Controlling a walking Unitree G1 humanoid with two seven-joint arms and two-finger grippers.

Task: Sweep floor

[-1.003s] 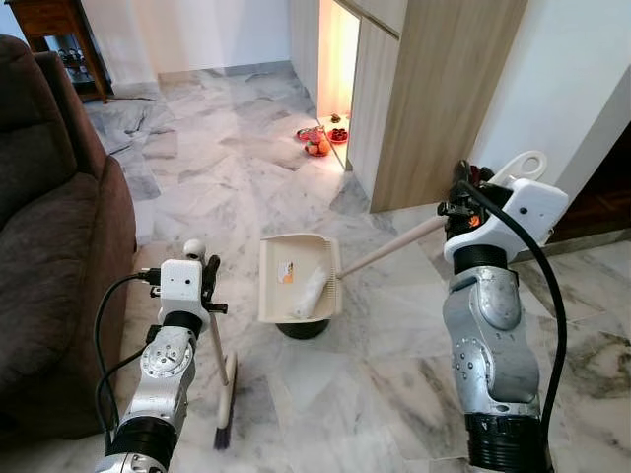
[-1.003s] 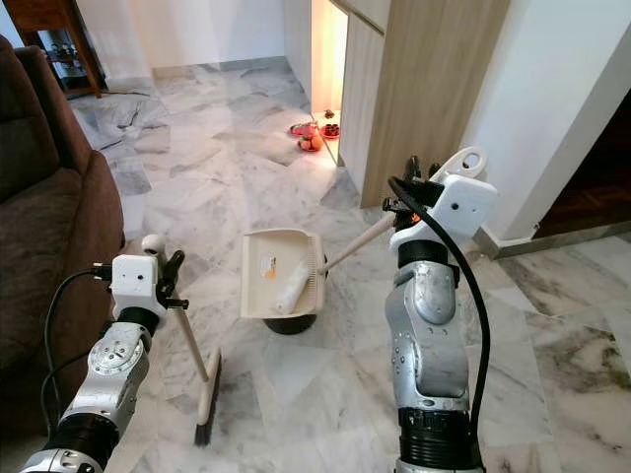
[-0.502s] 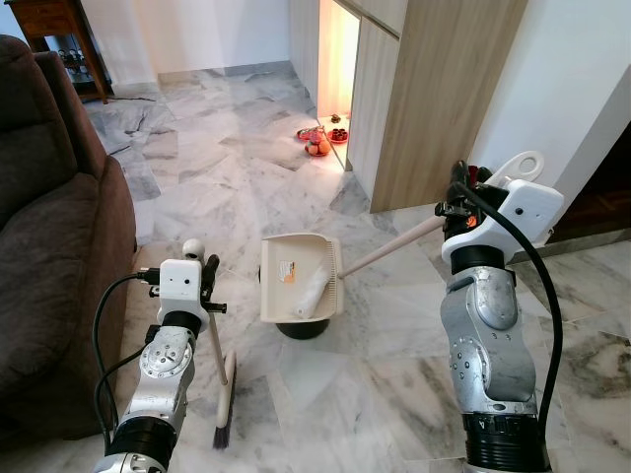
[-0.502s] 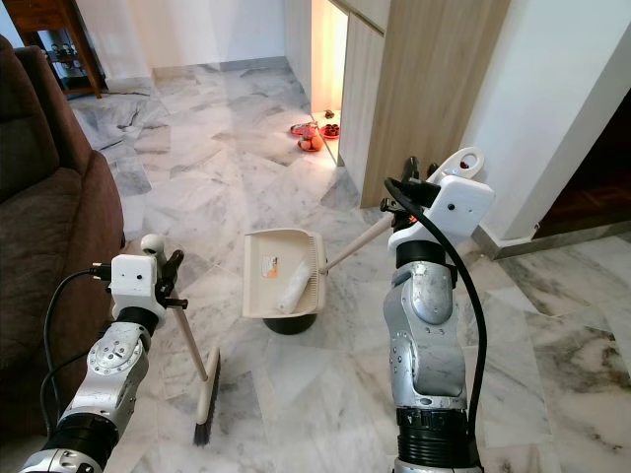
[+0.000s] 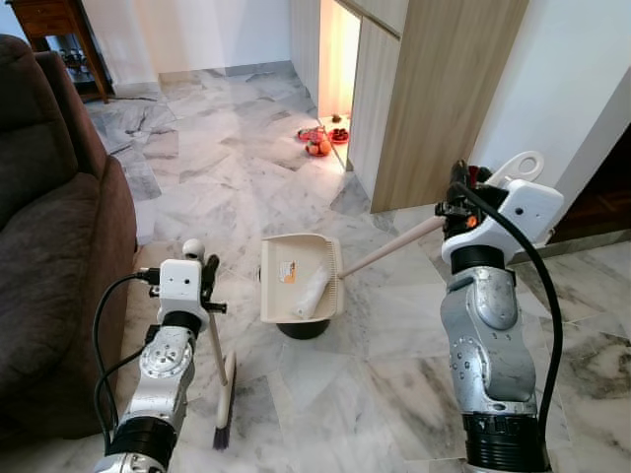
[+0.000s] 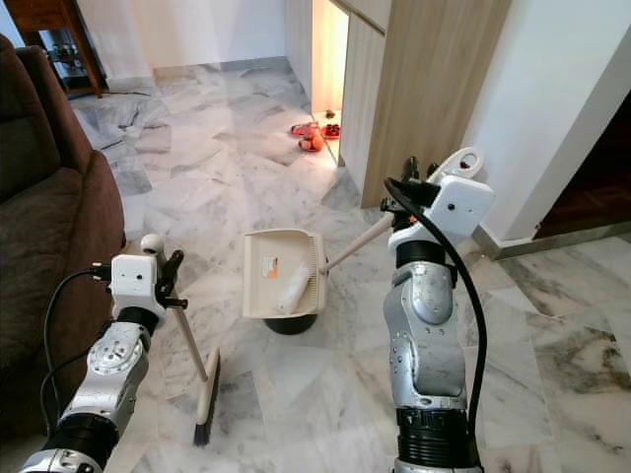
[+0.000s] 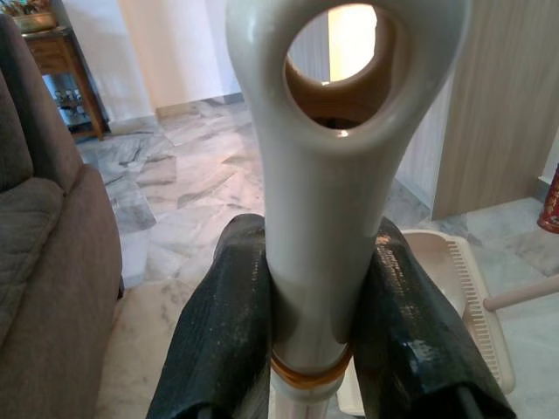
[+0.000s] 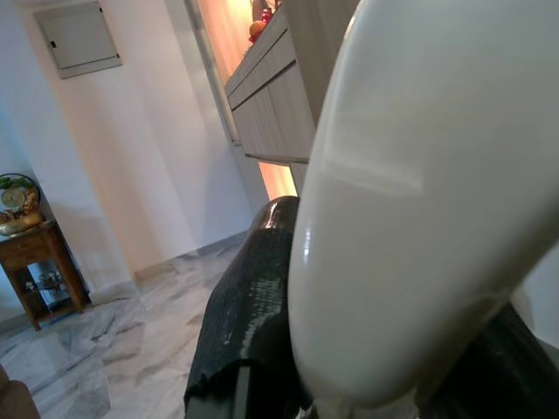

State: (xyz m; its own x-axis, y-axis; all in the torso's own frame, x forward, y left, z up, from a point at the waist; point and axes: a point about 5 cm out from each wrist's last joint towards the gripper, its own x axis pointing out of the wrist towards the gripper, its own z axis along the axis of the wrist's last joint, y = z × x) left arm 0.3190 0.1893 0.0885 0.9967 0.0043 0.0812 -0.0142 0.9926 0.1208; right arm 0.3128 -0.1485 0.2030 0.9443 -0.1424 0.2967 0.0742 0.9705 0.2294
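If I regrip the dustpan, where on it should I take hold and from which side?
Grip the dustpan by its long pale handle, which slopes up toward the robot's right, where the right gripper already clamps its top. Come from the right, jaws across the round shaft; the wide tray holds a white roll and has only a thin raised rim.

Bright, sharp daylight; warm glow from alcove (image 5: 337, 49).

The floor (image 5: 246, 158) is glossy veined marble. The dustpan (image 5: 299, 277) and broom handle (image 7: 327, 218) look like smooth cream plastic. The sofa (image 5: 49, 256) is matt brown cloth, and the cabinet (image 5: 434, 89) is pale wood grain.
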